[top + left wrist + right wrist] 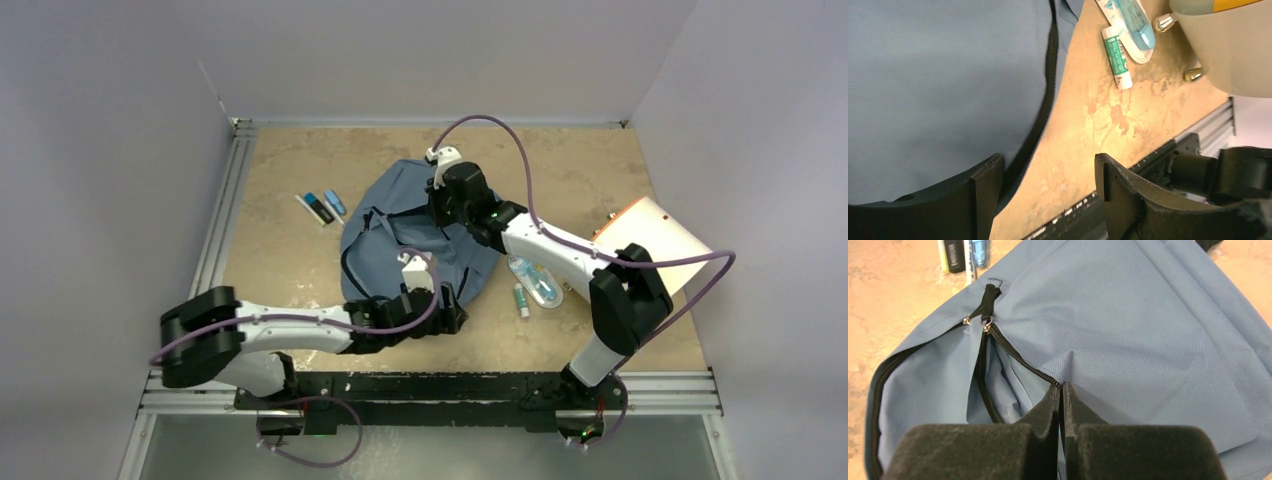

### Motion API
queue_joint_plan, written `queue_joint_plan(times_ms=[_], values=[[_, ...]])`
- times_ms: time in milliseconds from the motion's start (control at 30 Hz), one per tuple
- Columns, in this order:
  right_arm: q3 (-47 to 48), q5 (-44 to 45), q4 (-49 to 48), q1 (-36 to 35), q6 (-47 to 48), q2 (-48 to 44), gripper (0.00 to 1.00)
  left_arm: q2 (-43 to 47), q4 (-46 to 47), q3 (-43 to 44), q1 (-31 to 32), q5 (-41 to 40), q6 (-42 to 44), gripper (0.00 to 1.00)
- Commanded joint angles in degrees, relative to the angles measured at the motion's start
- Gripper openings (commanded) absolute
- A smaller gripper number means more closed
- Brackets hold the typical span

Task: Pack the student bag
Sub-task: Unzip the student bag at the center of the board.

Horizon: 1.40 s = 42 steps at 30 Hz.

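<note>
The student bag (420,235), slate-blue with black zippers, lies in the middle of the table. Its main zipper (998,345) gapes open. My right gripper (1062,387) is shut on the bag's fabric at the zipper edge and holds that lip up; in the top view this gripper (440,197) is over the bag's far part. My left gripper (1049,159) is open with nothing between its fingers, hovering over bare table just off the bag's (948,85) near right edge. Seen from above, the left gripper (452,310) sits by the bag's near rim.
A green-and-white glue stick (1117,57) and a clear pack holding a blue item (1130,25) lie right of the bag. A beige object with metal knobs (655,240) rests at the right. Several pens and markers (322,206) lie left of the bag. The metal rail (430,385) runs along the near edge.
</note>
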<state>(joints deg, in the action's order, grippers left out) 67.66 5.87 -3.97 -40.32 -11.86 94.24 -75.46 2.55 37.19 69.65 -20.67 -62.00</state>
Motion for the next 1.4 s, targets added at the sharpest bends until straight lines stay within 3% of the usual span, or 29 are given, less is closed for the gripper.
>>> queue_joint_plan(times_ms=[0,233,333,400,600,733,800,933,1100,1367], values=[[6.17,-8.21,1.18,3.27,-4.58,-0.81,0.00,-9.85,12.13,4.31,3.67,-6.79,0.43,0.65],[10.30,-12.11,7.61,5.00,-4.31,0.33,0.00,-21.40,14.81,12.32,7.15,-6.54,2.58,0.64],[11.28,-11.01,8.63,5.05,-4.13,0.50,0.00,-23.13,8.80,16.19,8.93,-11.42,0.74,0.63],[11.81,-10.79,9.10,5.07,-4.05,0.68,0.00,-23.34,0.92,18.78,9.61,-15.33,-2.41,0.63],[12.31,-11.32,9.60,5.06,-4.85,1.24,0.00,-20.41,-39.22,22.29,9.88,-21.23,-28.85,0.61],[12.73,-13.16,10.12,5.08,-5.45,2.64,0.00,-14.97,-51.61,19.58,10.08,-21.48,-36.79,0.61],[13.21,-13.61,10.83,5.12,-5.45,3.49,0.00,-11.07,-50.54,19.16,10.95,-23.56,-32.87,0.61],[13.50,-13.90,10.71,5.13,-6.55,4.20,0.00,-5.95,-38.79,20.03,12.17,-27.48,-17.46,0.61],[14.17,-13.85,10.71,5.13,-6.78,4.29,0.00,-7.24,-19.55,20.12,12.26,-23.88,0.39,0.61],[15.48,-13.14,12.42,5.13,-6.12,4.29,0.00,-17.12,-5.91,23.60,10.20,-16.59,8.37,0.61]])
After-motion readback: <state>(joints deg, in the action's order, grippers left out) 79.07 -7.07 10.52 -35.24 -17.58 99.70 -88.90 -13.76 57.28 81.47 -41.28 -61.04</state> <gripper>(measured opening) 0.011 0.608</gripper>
